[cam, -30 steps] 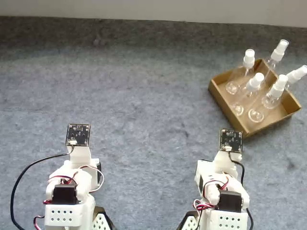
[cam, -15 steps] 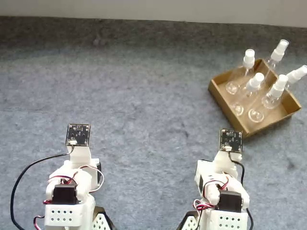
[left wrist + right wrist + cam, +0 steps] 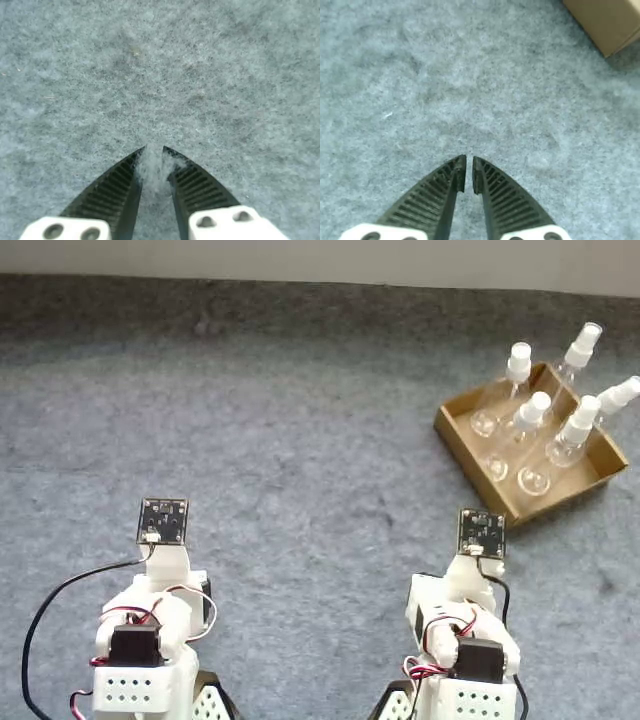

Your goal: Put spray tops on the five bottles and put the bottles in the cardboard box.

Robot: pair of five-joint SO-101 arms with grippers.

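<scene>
Left gripper and right gripper have their ribbed black fingertips shut on nothing over fuzzy grey felt.

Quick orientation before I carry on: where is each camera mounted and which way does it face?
High view: fixed above the carpeted table, looking down on the left arm, right arm and cardboard box holding five bottles.
Left wrist view: on the left arm's wrist, facing the carpeted table past the left gripper.
Right wrist view: on the right arm's wrist, facing the carpeted table past the right gripper.
Shared: the high and right wrist views both show the cardboard box.
</scene>
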